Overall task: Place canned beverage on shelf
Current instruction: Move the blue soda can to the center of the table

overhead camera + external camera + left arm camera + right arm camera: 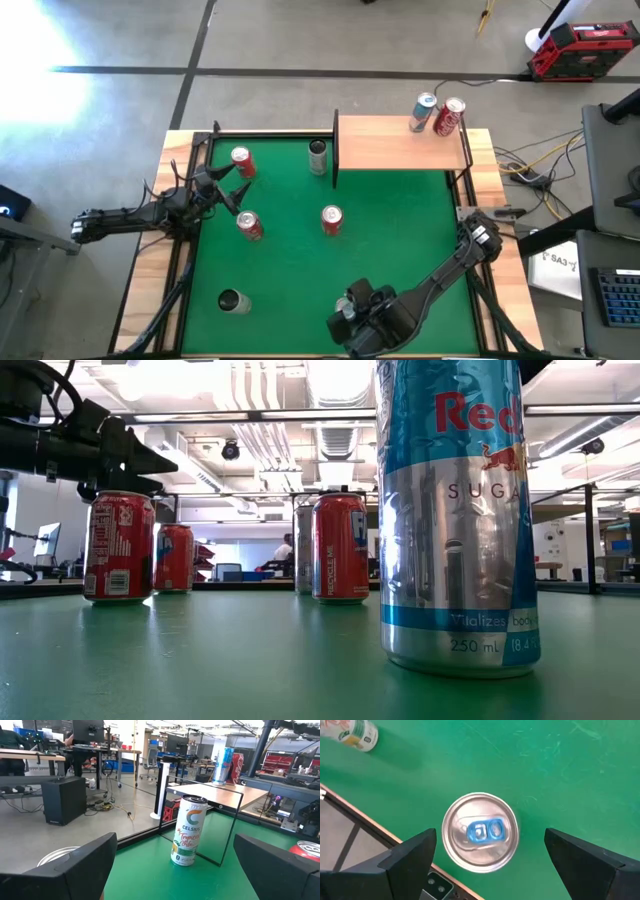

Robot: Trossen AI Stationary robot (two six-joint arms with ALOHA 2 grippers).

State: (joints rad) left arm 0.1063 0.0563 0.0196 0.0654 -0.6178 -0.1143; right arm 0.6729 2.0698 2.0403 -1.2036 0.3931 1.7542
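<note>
A silver-blue Red Bull can (455, 510) stands on the green mat near the table's near edge, and its top shows in the right wrist view (480, 831). My right gripper (352, 312) hangs over it, open, one finger on either side of the can's top (490, 840), not touching. The shelf (400, 145), a light-wood board with black rails, stands at the far right and bears a silver-blue can (424, 112) and a red can (449, 117). My left gripper (228, 186) is open and empty at the left, between two red cans (241, 162) (249, 225).
A Celsius can (189, 831) stands by the shelf's left rail (335, 150). A red can (332, 219) stands mid-mat. Another can (233, 301) is at the near left. The mat is bare in front of the shelf (410, 230).
</note>
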